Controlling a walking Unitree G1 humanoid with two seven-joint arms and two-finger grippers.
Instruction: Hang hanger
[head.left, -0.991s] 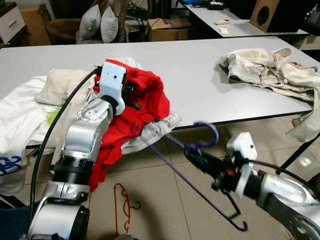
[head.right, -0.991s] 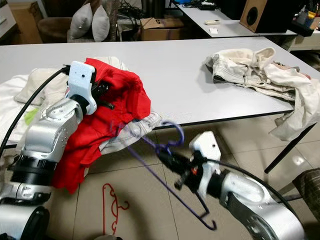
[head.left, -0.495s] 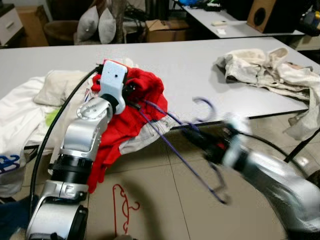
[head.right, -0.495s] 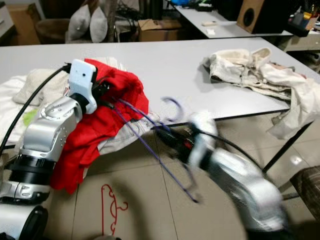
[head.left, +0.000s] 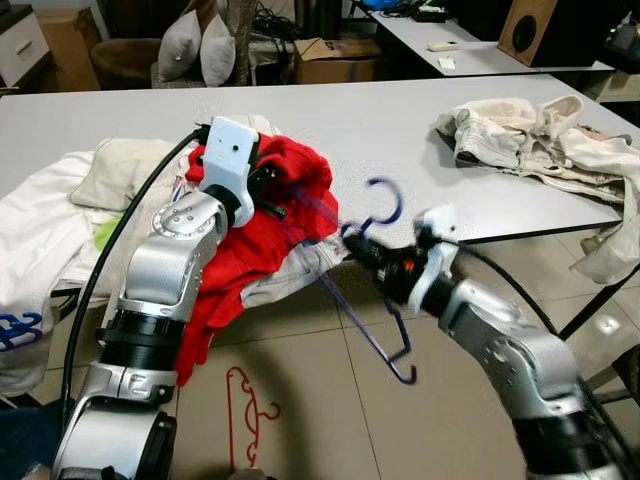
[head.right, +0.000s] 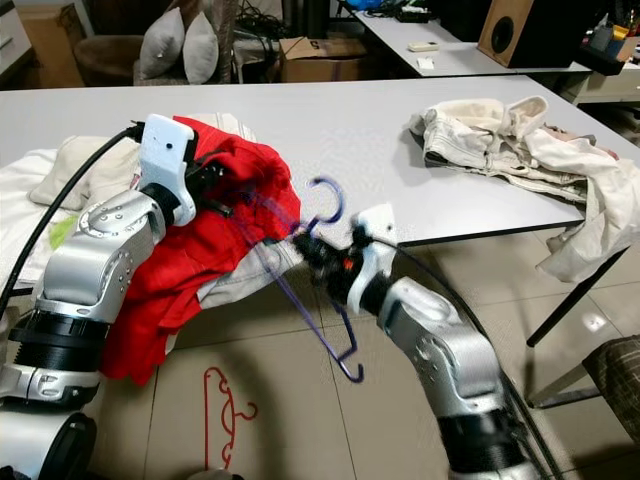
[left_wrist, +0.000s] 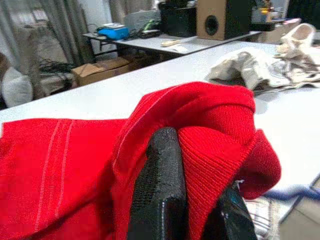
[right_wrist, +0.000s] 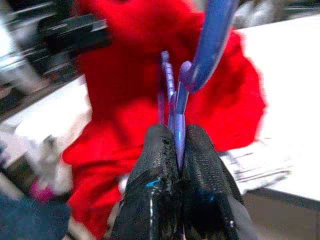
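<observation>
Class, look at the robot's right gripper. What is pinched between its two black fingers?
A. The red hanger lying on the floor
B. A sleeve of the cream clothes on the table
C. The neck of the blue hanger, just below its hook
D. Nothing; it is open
C: the right gripper is shut on the blue hanger just below its hook, while the left gripper holds the red garment.

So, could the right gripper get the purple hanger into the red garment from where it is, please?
Probably yes. The right gripper is shut on the purple hanger right beside the red garment, which the left gripper holds up at the table edge; nothing stands between.
</observation>
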